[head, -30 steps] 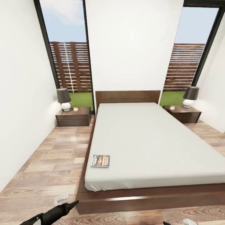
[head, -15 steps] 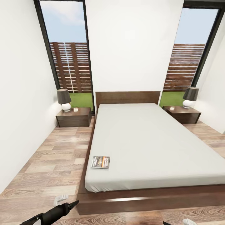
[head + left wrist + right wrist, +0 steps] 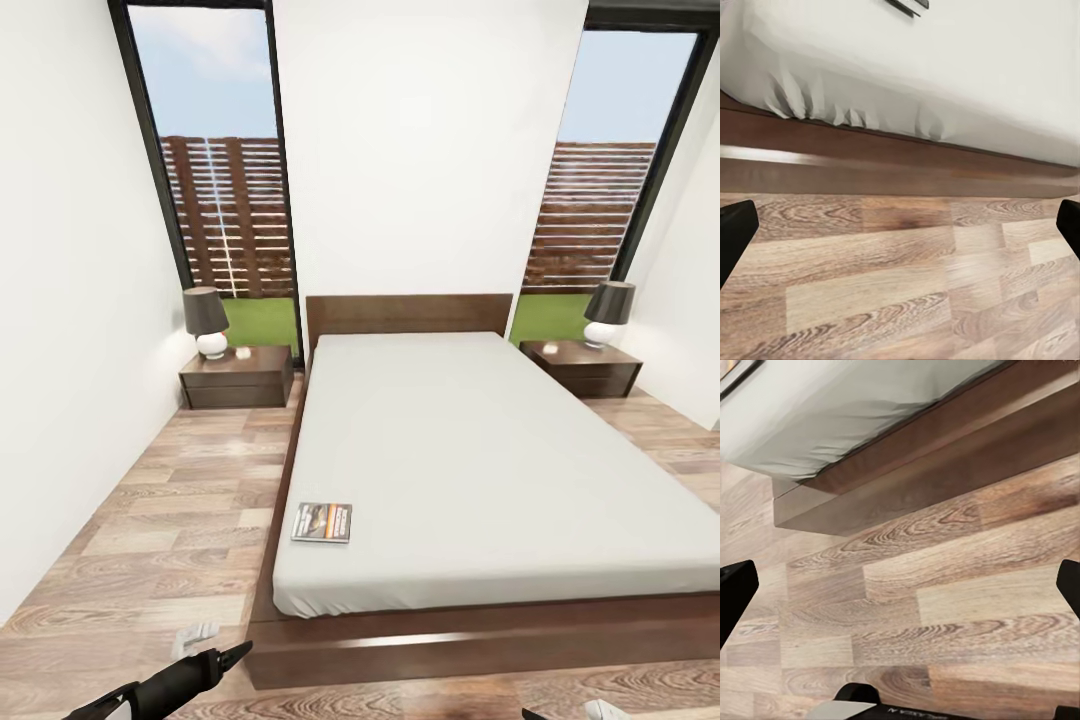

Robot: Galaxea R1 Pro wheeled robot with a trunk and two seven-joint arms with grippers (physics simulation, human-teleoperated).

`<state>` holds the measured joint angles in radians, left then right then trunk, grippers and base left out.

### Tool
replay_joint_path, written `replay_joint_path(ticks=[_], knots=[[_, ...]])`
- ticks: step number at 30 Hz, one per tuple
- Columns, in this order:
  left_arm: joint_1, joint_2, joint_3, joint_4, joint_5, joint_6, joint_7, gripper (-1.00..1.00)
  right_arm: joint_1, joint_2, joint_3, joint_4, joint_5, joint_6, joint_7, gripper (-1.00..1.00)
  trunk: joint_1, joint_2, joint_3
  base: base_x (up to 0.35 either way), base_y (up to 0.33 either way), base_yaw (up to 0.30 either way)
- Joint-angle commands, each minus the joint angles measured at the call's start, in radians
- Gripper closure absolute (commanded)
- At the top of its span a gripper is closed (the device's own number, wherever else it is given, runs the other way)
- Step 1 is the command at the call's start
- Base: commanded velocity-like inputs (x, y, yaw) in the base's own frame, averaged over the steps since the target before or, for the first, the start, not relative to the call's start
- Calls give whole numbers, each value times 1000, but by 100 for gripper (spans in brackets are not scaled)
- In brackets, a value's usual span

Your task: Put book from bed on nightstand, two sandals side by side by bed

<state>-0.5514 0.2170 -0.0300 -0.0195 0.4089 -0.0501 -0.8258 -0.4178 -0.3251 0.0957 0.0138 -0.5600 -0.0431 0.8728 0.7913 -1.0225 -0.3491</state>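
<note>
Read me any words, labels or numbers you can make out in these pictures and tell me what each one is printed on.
Book on the bed: its cover carries lettering beside an orange band, too small and blurred to read.
Right wrist view, at the picture's lower edge: faint pale characters on a dark part of the robot's arm, too blurred to read.
Nothing else bears text: both nightstands, the lamps and the walls are plain.

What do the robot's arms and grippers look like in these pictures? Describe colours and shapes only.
The left arm is a slim black tube that tapers to a pointed black tip. Each wrist view shows two dark, blunt-ended fingers at the picture's edges. The right wrist view also shows a rounded black part with a pale grey panel and tiny white lettering.
</note>
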Motion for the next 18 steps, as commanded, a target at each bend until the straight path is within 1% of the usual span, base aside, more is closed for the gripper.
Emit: replay_joint_path(ticks=[1,18], knots=[[-1,0,-4,1,2,-5,-2,-100,-1,0,9,2,-6,-4,3,-100,-4,6,2,0,0,0],[-1,-1,-4,1,2,-5,-2,-100,-1,0,9,2,-6,-4,3,-100,-69,125,55,0,0,0]])
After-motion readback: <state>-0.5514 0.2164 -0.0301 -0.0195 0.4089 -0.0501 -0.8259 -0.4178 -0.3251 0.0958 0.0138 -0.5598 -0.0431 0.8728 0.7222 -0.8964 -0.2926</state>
